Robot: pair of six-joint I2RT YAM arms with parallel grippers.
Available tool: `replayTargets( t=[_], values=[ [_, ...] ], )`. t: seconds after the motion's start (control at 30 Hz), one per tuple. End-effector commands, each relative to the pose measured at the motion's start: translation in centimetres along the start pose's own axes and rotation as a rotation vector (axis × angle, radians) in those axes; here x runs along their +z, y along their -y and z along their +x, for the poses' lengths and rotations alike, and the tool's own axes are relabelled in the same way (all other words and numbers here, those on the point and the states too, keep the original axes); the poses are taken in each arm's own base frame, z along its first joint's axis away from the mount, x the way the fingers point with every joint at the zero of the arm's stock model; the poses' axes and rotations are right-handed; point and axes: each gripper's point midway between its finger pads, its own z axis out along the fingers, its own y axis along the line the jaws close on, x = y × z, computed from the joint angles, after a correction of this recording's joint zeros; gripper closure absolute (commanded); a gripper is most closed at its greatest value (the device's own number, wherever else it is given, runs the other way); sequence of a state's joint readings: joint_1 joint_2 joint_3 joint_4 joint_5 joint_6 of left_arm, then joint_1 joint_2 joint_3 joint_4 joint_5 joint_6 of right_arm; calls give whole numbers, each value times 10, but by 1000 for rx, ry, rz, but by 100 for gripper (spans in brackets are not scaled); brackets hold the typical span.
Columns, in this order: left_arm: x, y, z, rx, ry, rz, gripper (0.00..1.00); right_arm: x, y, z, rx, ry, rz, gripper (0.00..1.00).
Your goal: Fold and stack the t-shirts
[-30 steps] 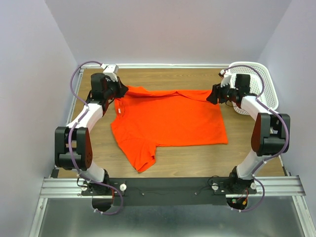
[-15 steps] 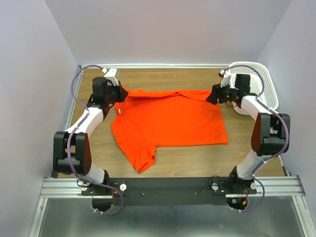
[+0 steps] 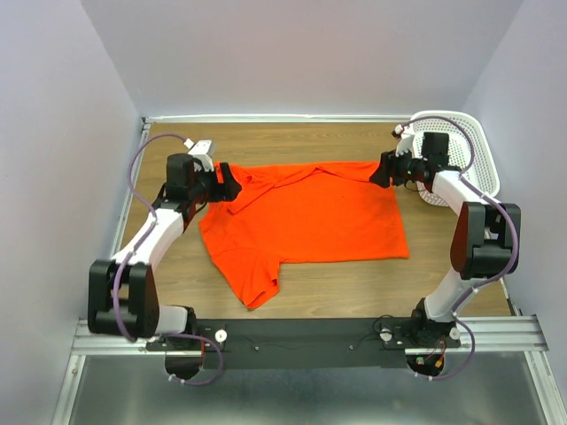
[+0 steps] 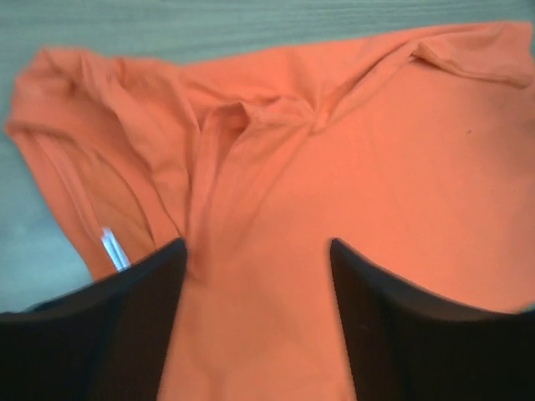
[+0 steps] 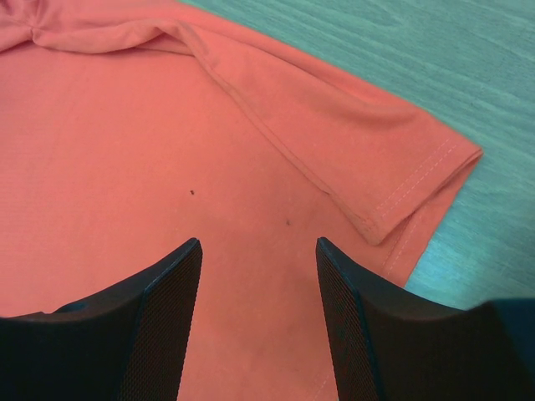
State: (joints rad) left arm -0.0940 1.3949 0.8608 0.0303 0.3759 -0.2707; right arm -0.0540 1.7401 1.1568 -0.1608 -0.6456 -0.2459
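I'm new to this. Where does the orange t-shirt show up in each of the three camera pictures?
Top external: the t-shirt lies spread in the middle of the table.
Left wrist: the t-shirt fills most of the picture, wrinkled near the top.
Right wrist: the t-shirt covers the left and centre, a corner pointing right.
Shared landmark: the table, bare wood beyond the shirt's edge in every view.

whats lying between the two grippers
Only the shirt: its rumpled far edge runs from the left gripper across to the right gripper, with nothing else along that line. The top view shows it.
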Motion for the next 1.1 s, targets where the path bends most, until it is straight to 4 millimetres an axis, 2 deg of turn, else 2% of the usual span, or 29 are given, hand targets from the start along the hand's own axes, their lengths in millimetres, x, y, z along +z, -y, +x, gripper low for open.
replayTargets(
  t=[0.0, 0.03, 0.07, 0.13, 0.17, 0.2, 0.23, 0.27, 0.3, 0.33, 0.37, 0.43, 0.53, 0.73, 0.77, 0.8, 0.93, 1.07],
  values=[
    [-45, -5, -23, 16, 104, -147, 4, -1, -5, -4, -18, -3, -29, 35],
    [-58, -8, -40, 24, 179, -195, 2, 0, -5, -4, -16, -5, -31, 35],
    [-83, -8, -65, 29, 312, -247, 2, 1, -5, -5, -10, -4, -37, 35],
    [-98, 0, -78, 35, 394, -228, 2, 1, -7, -5, -4, -7, -47, 35],
    [-94, 4, -79, 42, 383, -200, 2, 1, -8, -5, 0, -10, -53, 35],
    [-84, 10, -70, 52, 323, -148, 4, 2, -8, -4, 1, -12, -55, 35],
    [-63, 7, -54, 47, 233, -119, 7, 2, -8, -4, -1, -12, -58, 35],
    [-52, 22, -53, 75, 192, -22, 12, 3, -9, -2, 4, -18, -64, 35],
    [-41, 20, -37, 85, 111, -4, 14, 4, -8, -1, 7, -21, -68, 35],
    [-20, 13, -17, 76, 23, 7, 16, 4, -9, -1, 9, -22, -72, 35],
    [-12, 17, -22, 92, 9, 29, 18, 4, -11, 0, 12, -25, -80, 35],
    [4, 18, -17, 129, -33, 43, 19, 5, -12, 2, 10, -29, -91, 35],
    [44, 8, -12, 169, -100, 8, 18, 5, -16, 5, 16, -38, -114, 35],
    [97, -4, 8, 235, -227, -31, 17, 6, -20, 13, 28, -52, -138, 35],
    [100, -8, 17, 231, -252, -44, 16, 7, -19, 13, 29, -54, -138, 35],
    [104, -9, 12, 247, -252, -56, 16, 8, -20, 14, 34, -56, -142, 35],
    [119, -19, 26, 258, -308, -81, 16, 10, -20, 17, 44, -63, -150, 35],
    [123, -19, 34, 248, -333, -72, 25, 10, -19, 19, 44, -69, -148, 35]
  ],
)
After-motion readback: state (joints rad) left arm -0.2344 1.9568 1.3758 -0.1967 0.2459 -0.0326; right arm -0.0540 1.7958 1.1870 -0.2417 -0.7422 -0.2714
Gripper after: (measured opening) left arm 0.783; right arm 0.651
